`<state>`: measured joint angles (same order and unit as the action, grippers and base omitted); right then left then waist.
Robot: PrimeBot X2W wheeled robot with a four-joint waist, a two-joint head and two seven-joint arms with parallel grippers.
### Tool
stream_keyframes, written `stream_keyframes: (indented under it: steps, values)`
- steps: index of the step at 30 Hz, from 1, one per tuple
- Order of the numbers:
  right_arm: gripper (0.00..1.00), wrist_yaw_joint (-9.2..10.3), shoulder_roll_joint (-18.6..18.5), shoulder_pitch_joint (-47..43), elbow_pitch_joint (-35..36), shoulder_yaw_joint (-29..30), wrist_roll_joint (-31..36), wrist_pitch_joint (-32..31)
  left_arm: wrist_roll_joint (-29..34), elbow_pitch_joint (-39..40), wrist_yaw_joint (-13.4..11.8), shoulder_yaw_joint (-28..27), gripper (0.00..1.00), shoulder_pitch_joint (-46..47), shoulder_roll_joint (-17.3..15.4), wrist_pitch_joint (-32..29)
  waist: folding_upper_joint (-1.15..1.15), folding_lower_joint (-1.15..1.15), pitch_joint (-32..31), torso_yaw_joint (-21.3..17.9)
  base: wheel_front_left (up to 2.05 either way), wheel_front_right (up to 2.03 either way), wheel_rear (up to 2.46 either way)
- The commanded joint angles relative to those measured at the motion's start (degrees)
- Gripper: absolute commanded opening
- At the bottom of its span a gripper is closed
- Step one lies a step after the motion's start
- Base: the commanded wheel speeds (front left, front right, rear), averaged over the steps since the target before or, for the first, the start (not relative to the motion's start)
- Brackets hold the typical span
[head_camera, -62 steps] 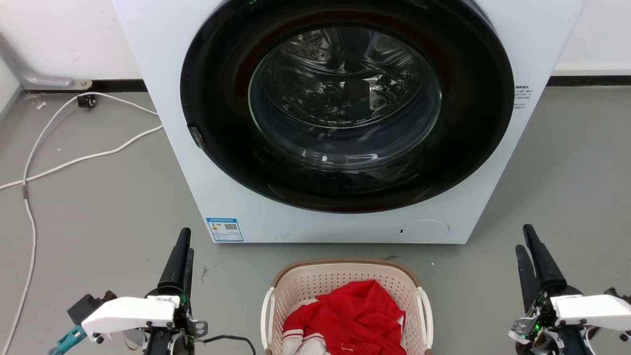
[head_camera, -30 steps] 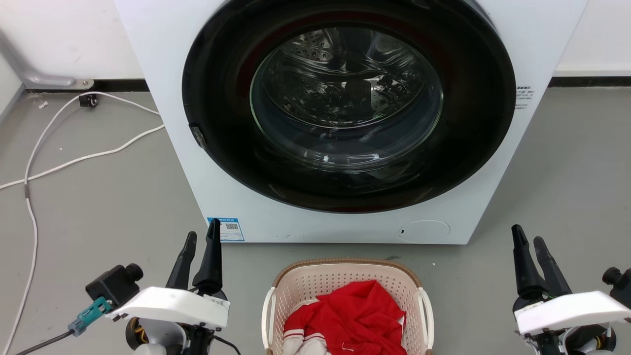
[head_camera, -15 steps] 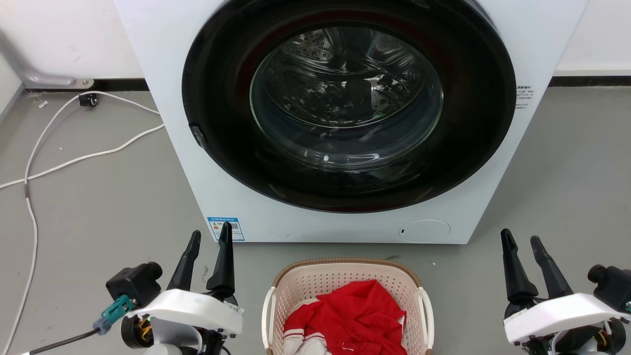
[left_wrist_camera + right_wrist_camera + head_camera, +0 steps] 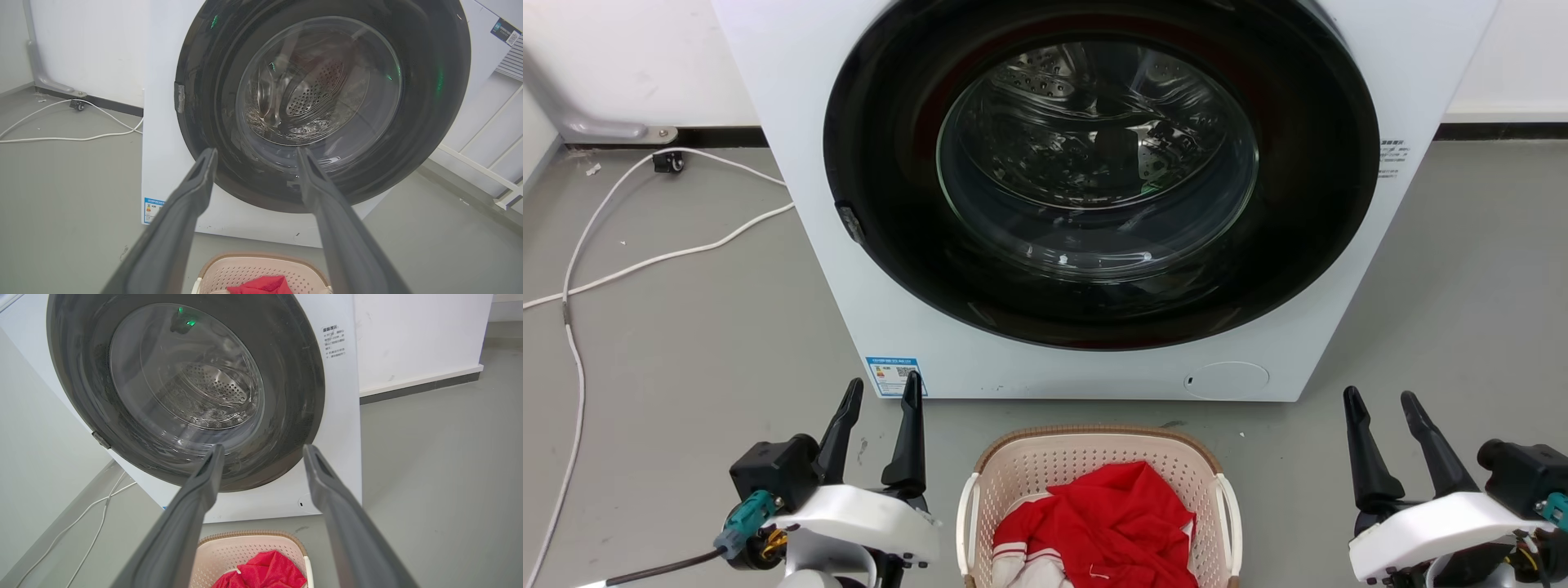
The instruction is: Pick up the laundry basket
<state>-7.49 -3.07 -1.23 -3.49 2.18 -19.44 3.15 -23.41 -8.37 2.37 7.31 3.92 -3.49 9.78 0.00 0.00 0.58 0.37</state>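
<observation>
The laundry basket (image 4: 1021, 478) stands on the grey floor at the bottom centre of the head view, cream with perforated walls, a brown rim and white side handles; red and white cloth (image 4: 1107, 531) fills it. Its far rim also peeks up in the left wrist view (image 4: 245, 271) and the right wrist view (image 4: 229, 555). My left gripper (image 4: 884, 390) hovers open to the basket's left, fingers spread and empty. To the basket's right, my right gripper (image 4: 1382, 398) is open too, holding nothing. Neither touches the basket.
A white front-loading washer (image 4: 866, 269) with a closed dark round door (image 4: 1098, 163) stands right behind the basket. White cables (image 4: 645, 265) trail over the floor at the left. A white wall with dark skirting (image 4: 1499, 131) runs behind.
Both grippers have turned and moved inward toward the basket. The basket has not moved.
</observation>
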Motion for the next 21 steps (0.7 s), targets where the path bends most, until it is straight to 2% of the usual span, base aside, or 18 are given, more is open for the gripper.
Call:
stream_keyframes:
  steps: [1,21]
  values:
    - [1.0,0.0,0.13,0.2,1.08,0.0,1.56,0.05,1.54,0.43,-0.37,0.33,1.0,0.24,-0.42,0.49,0.0,0.0,0.04,0.03,0.0,0.0,0.0]
    - [1.0,0.01,0.21,-2.04,3.3,-0.33,11.25,-0.45,11.29,-1.5,-2.4,1.4,1.0,-0.82,-0.89,2.96,0.0,0.0,-0.19,0.12,0.0,0.0,0.0]
